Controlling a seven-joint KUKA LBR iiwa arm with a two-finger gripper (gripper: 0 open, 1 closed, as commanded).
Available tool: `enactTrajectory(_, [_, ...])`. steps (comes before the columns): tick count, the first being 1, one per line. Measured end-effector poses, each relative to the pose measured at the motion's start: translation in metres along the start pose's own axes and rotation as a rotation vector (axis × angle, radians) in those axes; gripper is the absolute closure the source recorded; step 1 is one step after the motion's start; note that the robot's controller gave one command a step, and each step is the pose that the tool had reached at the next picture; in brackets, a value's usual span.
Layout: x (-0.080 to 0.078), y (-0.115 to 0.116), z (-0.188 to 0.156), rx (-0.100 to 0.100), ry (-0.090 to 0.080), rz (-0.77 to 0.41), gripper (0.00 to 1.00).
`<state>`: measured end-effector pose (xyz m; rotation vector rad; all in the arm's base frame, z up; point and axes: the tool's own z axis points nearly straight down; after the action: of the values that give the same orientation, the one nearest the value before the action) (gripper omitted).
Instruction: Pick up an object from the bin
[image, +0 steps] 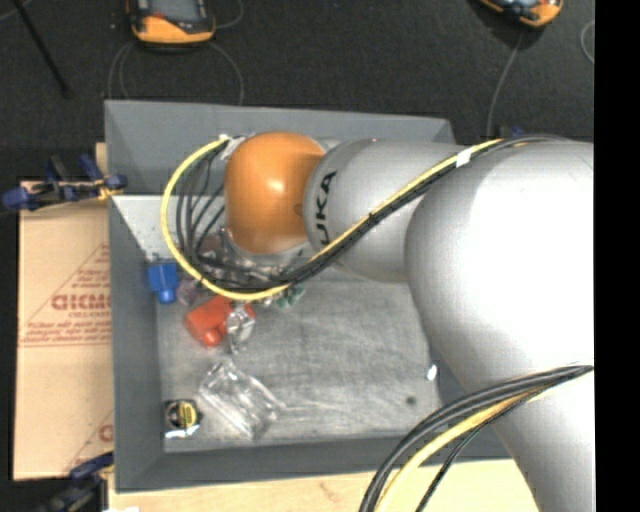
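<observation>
The end effector (238, 322) hangs low in the left part of the bin (300, 445), just beside a red block (205, 321). Whether it is apart or together, one cannot tell. A blue piece (160, 280) lies near.

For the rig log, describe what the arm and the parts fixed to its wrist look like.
The arm is built of thick, rounded silver-grey links. Black lettering reading "UKA" shows on the link beside the wrist. A glossy orange dome-shaped cover caps the wrist. A thin yellow cable runs along the arm and loops round the cover, with several black cables beside it.
</observation>
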<state>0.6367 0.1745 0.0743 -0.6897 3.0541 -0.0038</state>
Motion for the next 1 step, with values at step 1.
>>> enactTrajectory(1, [-0.0021,-0.0008,-0.0022,-0.005,-0.002,0.005,0.00])
